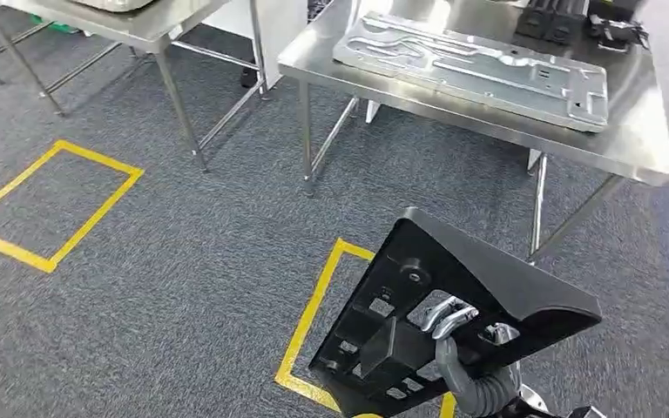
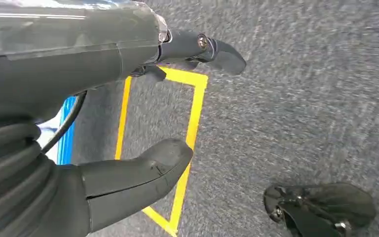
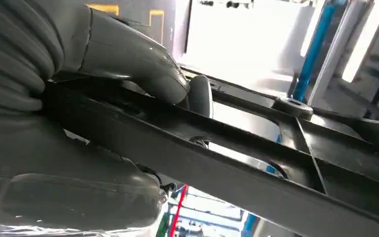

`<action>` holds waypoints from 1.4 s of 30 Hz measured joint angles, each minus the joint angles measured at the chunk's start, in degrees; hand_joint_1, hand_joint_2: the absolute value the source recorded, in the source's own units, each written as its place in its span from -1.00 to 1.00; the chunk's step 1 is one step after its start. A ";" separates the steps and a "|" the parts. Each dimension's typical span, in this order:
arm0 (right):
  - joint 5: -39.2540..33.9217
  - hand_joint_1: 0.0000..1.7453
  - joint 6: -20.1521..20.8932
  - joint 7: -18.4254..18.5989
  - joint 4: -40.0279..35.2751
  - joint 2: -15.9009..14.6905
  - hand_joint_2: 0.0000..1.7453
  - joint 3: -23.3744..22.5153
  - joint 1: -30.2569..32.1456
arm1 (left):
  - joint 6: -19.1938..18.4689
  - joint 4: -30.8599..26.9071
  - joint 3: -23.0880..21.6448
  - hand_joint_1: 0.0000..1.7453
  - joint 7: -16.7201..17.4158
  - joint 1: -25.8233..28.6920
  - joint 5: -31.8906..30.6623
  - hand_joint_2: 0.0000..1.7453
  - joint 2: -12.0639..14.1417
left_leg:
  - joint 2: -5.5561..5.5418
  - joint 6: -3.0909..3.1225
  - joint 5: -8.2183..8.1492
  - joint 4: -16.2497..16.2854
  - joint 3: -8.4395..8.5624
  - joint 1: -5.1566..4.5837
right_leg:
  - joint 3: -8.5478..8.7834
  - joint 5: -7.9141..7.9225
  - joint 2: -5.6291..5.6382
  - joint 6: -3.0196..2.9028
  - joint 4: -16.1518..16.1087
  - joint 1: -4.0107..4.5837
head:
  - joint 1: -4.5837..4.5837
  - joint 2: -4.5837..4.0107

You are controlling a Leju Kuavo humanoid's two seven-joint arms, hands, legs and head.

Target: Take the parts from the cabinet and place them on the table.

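My right hand [image 1: 455, 335] grips a large black plastic part [image 1: 488, 279], a flat ribbed panel with cut-outs, held tilted above the carpet at the lower right of the head view. In the right wrist view the thumb [image 3: 143, 64] presses on a rib of the black part [image 3: 256, 163]. The steel table [image 1: 645, 144] stands ahead, with a long silver metal plate [image 1: 475, 65] lying on it. My left hand [image 2: 103, 113] hangs over the carpet with its fingers apart and nothing in them.
A second steel table [image 1: 131, 30] stands at the far left. Yellow tape squares [image 1: 52, 205] mark the grey carpet, one [image 1: 314, 313] just under the held part. Small black parts [image 1: 566, 22] lie at the back of the table.
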 joint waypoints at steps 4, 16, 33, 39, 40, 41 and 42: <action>-0.02 1.00 0.11 0.02 -0.07 0.00 1.00 0.00 -0.20 | -0.09 0.00 0.00 -1.00 0.64 -0.35 0.09 1.00 -0.13 | 1.77 -1.08 -0.53 -0.02 0.54 -0.39 | 0.61 -0.45 -0.13 -1.13 -2.08 0.86 | 0.00 0.00; 1.01 1.00 -1.29 0.42 -0.13 0.02 1.00 0.00 -1.05 | -0.52 0.00 -0.07 -1.00 -0.57 -0.10 -0.55 1.00 -0.20 | -8.60 -1.63 -0.20 1.36 -0.82 0.52 | 1.21 -0.18 7.79 -1.76 -2.23 0.15 | 0.00 0.00; 1.20 1.00 -2.95 0.09 -0.15 -0.04 1.00 -0.11 -1.18 | -1.35 0.00 -0.63 -1.00 0.24 -0.77 -1.36 1.00 -0.13 | 1.44 -0.50 -0.64 -0.05 0.62 -0.48 | 0.65 0.04 -0.76 -1.02 -2.25 0.87 | -0.02 0.00; 1.22 1.00 -3.10 0.00 -0.04 0.20 1.00 -0.13 -2.48 | -0.96 0.00 -0.68 -1.00 0.33 -1.04 -1.01 1.00 -0.13 | -3.10 -1.96 -6.42 8.74 -2.70 -0.11 | 1.08 0.58 1.80 -2.54 -3.32 0.09 | -0.02 0.00; 1.25 1.00 -3.17 0.00 -0.02 0.33 1.00 -0.13 -2.76 | -0.85 0.00 -0.68 -1.00 0.24 -0.94 -0.96 1.00 -0.15 | -3.56 -2.08 -8.37 13.49 -5.08 -0.06 | 1.07 0.53 2.21 -2.62 -3.30 0.18 | -0.02 0.00; 1.25 1.00 -3.24 0.15 0.00 0.37 1.00 -0.13 -3.00 | -0.79 0.00 -0.68 -1.00 0.22 -0.84 -0.85 1.00 -0.15 | -3.64 -2.17 -9.40 17.39 -7.19 -0.06 | 1.06 0.47 2.63 -2.69 -3.20 0.26 | -0.02 0.00; 1.27 1.00 -3.26 0.33 0.02 0.44 1.00 -0.13 -3.16 | -0.72 0.00 -0.68 -1.00 0.20 -0.72 -0.79 1.00 -0.15 | -3.64 -2.14 -8.65 18.39 -8.10 -0.06 | 1.12 0.22 3.11 -2.78 -3.14 0.33 | -0.02 0.00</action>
